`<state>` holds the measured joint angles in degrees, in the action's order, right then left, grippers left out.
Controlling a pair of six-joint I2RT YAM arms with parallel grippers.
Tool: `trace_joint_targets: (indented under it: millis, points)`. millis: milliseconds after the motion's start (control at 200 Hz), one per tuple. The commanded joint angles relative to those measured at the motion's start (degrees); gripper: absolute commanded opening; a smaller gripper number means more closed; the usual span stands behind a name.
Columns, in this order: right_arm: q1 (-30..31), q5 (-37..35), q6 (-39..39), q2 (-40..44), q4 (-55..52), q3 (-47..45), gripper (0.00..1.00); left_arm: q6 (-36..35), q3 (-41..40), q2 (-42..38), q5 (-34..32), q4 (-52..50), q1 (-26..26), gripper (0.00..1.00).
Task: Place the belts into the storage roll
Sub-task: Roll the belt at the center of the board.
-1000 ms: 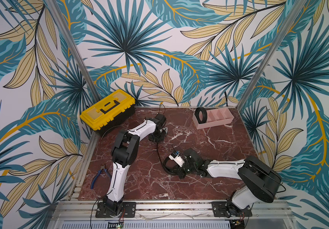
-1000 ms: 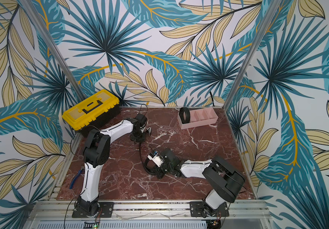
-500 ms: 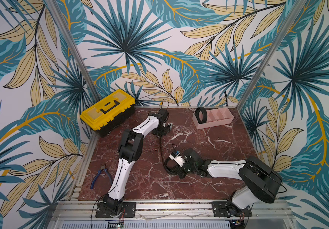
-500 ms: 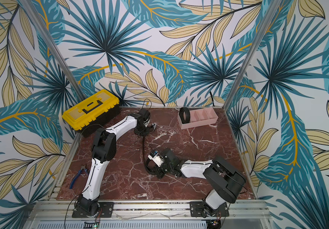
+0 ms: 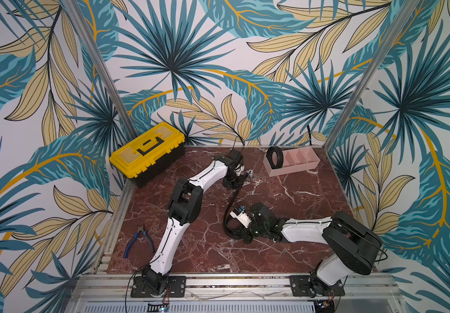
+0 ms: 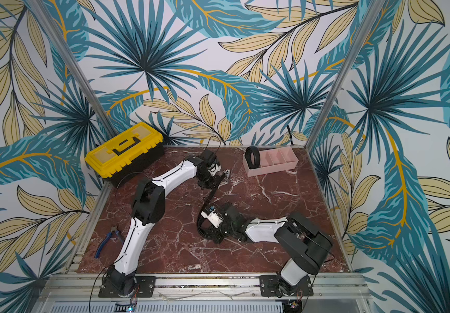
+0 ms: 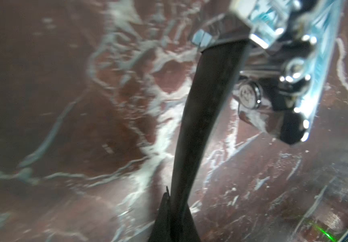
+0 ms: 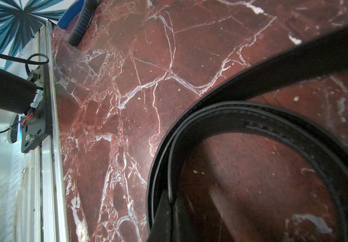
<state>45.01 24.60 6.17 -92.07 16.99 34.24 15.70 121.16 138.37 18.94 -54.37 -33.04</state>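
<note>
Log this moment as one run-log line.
left gripper: shut on loose belt | right gripper: shut on same belt's coil | second belt: coiled, in storage roll end compartment

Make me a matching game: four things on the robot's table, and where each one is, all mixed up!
Things
1. yellow-and-black plastic toolbox
2. blue-handled metal pliers
3. tightly coiled black belt
4. loose black buckled belt

Places
A. held by the left fingers and the right fingers
B. standing in an end compartment of the pale pink plastic tray
C. far left corner of the marble table
D. near the table's left edge, in front

Pairs: 1-C, 2-D, 3-B, 4-A
</note>
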Motion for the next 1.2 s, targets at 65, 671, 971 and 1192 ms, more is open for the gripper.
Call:
trace_joint_targets:
  millis: [65, 671, 971, 1192]
  points:
    - [0.7, 0.7, -0.3, -2.3, -5.4, -0.1, 0.00, 1.5, 5.2, 4.6, 7.0, 0.6, -3.4, 0.00]
    - [0.7, 0.0, 1.3, -2.4, -3.9, -0.9, 0.00, 2.5, -2.3, -3.1, 2.5, 0.1, -5.1, 0.73]
    - [0.7, 0.0, 1.7, -2.3, -3.5, -1.1, 0.00, 13.8, -16.7, -23.3, -16.3, 5.2, 4.6, 0.99]
    - [0.7, 0.2, 2.0, -2.7, -3.3, -0.8, 0.00, 21.0, -41.5, -37.3, -12.4, 9.6, 6.1, 0.98]
